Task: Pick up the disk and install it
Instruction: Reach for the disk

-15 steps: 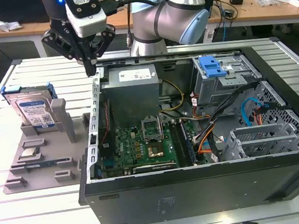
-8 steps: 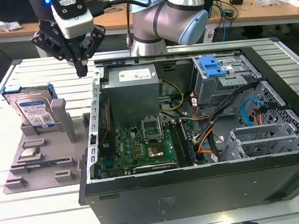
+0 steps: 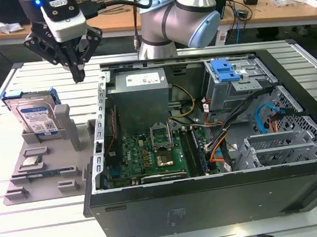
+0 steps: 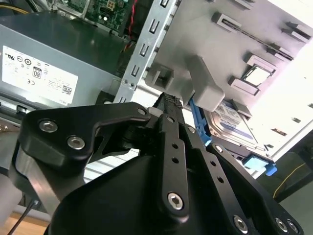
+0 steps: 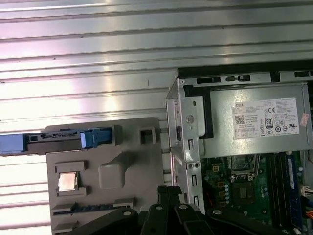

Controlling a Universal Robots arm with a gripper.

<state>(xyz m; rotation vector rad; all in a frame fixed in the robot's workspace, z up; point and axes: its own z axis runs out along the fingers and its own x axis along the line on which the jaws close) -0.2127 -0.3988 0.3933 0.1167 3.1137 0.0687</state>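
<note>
The disk [image 3: 36,115], a silver drive with a white-and-blue label in a blue carrier, leans upright in a grey holder [image 3: 45,161] on the exterior view's left. It appears edge-on in the first wrist view [image 5: 63,139] and past the fingers in the second wrist view [image 4: 234,125]. My gripper [image 3: 78,75] hangs above the slatted table between the disk and the open computer case [image 3: 210,202], touching neither. Its black fingers [image 4: 168,105] point down and are pressed together, shut on nothing; the gripper tip [image 5: 169,192] sits beside the case wall.
The grey holder also carries a small square chip [image 3: 32,161]. Inside the case are a grey power supply [image 3: 139,92], the green motherboard [image 3: 150,152], cables, and a drive cage [image 3: 244,83] topped by a blue bracket [image 3: 223,70]. Desks with clutter stand behind.
</note>
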